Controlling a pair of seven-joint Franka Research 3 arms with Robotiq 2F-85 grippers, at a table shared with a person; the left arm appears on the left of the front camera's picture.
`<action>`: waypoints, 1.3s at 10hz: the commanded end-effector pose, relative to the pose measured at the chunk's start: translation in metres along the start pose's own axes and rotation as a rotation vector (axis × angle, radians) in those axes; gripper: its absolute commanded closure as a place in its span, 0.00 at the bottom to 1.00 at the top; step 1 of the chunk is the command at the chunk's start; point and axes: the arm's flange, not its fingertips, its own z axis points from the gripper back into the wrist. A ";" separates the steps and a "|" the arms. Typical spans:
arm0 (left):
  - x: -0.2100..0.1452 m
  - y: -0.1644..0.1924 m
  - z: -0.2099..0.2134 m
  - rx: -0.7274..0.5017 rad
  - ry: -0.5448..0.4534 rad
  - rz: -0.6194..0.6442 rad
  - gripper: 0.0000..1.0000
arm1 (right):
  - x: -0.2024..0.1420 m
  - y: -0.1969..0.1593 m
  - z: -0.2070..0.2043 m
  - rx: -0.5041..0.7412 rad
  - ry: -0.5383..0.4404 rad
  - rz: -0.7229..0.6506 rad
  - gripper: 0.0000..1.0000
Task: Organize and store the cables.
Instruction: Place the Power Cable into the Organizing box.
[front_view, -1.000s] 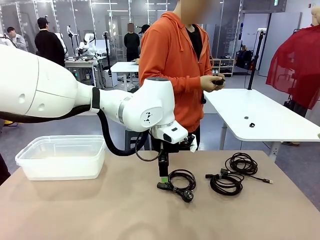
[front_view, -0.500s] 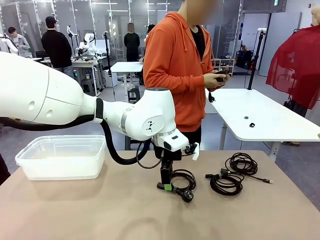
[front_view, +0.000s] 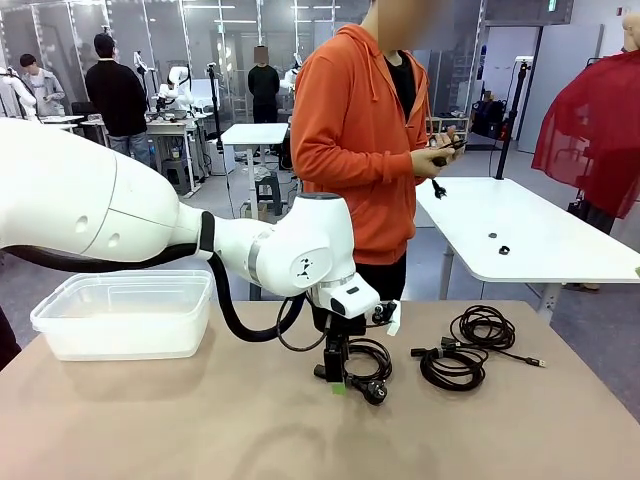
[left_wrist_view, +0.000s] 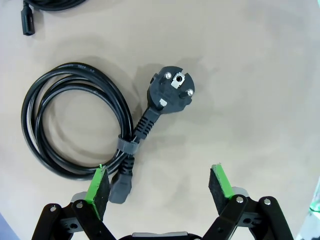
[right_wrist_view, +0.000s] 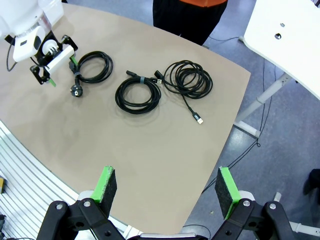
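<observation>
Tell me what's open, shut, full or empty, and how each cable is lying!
Left gripper: open, low over the power cable.
Right gripper: open, high above the table.
Power cable: coiled, banded, lying on the table.
Middle cable: coiled, lying on the table.
Thin cable: coiled, one end trailing out.
Plastic bin: lidless, empty.

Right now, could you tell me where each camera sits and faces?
Front view: on the robot's side, facing across the table at the person; left arm shows.
Left wrist view: straight down on the plug cable; open left gripper at the bottom.
Right wrist view: high, down on the table; open right gripper below.
All three share the plug cable.
</observation>
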 end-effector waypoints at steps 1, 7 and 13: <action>0.003 0.004 -0.006 0.038 -0.021 -0.059 0.00 | -0.001 -0.001 0.000 0.005 -0.003 0.003 0.00; 0.005 0.021 -0.024 0.029 0.000 -0.067 0.00 | -0.001 -0.001 0.000 0.005 -0.003 0.003 0.00; 0.004 0.020 -0.032 -0.005 -0.025 -0.058 0.21 | -0.001 -0.001 0.000 0.005 -0.003 0.003 0.00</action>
